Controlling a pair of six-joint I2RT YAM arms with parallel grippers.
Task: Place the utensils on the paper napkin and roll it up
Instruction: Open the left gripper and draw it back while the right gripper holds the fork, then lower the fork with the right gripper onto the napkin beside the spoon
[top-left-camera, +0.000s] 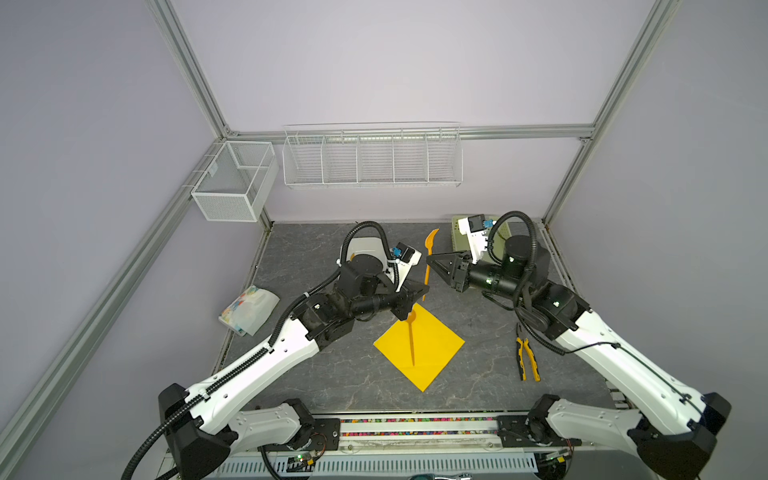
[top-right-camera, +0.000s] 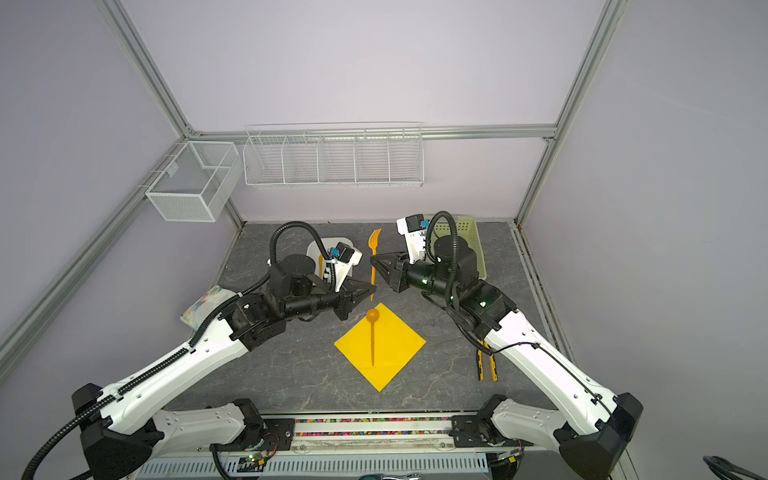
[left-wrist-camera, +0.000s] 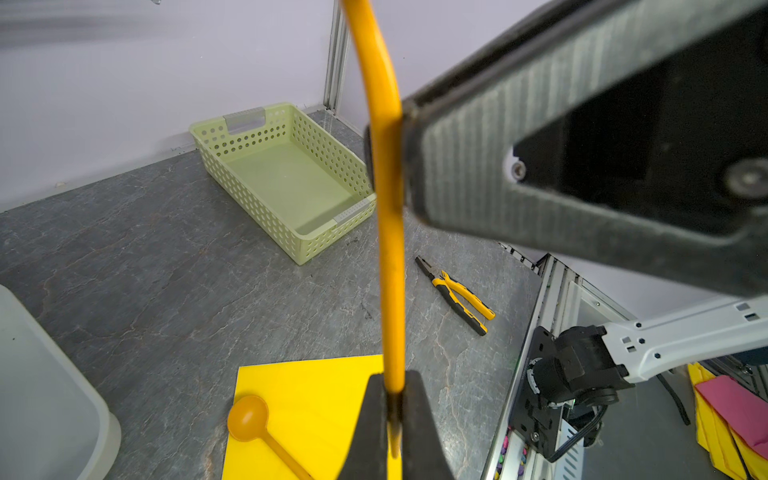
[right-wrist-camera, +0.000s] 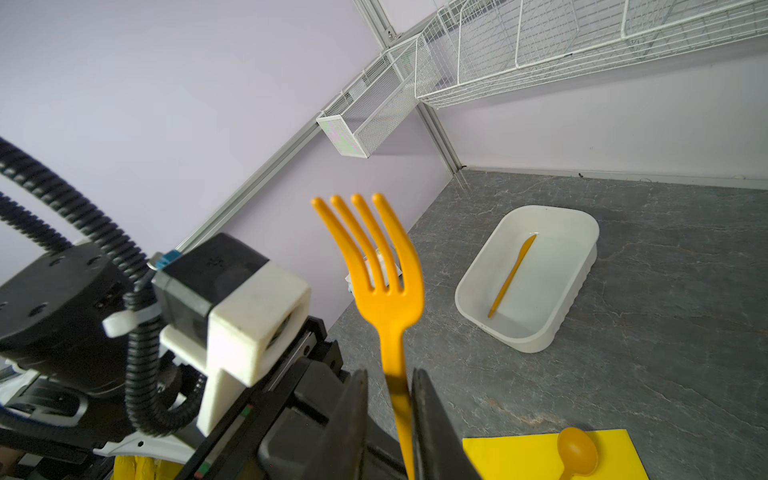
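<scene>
An orange fork (top-left-camera: 428, 253) hangs in the air above the table, tines pointing up. My left gripper (top-left-camera: 424, 289) is shut on its handle end (left-wrist-camera: 392, 382). My right gripper (top-left-camera: 429, 259) straddles the handle further up. In the right wrist view its jaws (right-wrist-camera: 388, 378) stand narrowly open, one finger against the fork (right-wrist-camera: 388, 291) and a gap on the other side. The yellow paper napkin (top-left-camera: 436, 349) lies flat like a diamond, and an orange spoon (top-left-camera: 412, 345) rests on it. An orange knife (right-wrist-camera: 511, 276) lies in the white tub (right-wrist-camera: 528, 345).
A green perforated basket (left-wrist-camera: 291, 178) stands at the back right. Yellow-and-black pliers (top-left-camera: 525, 357) lie right of the napkin. A printed white packet (top-left-camera: 249, 309) lies at the left edge. Wire baskets (top-left-camera: 374, 158) and a mesh box (top-left-camera: 232, 183) hang on the walls.
</scene>
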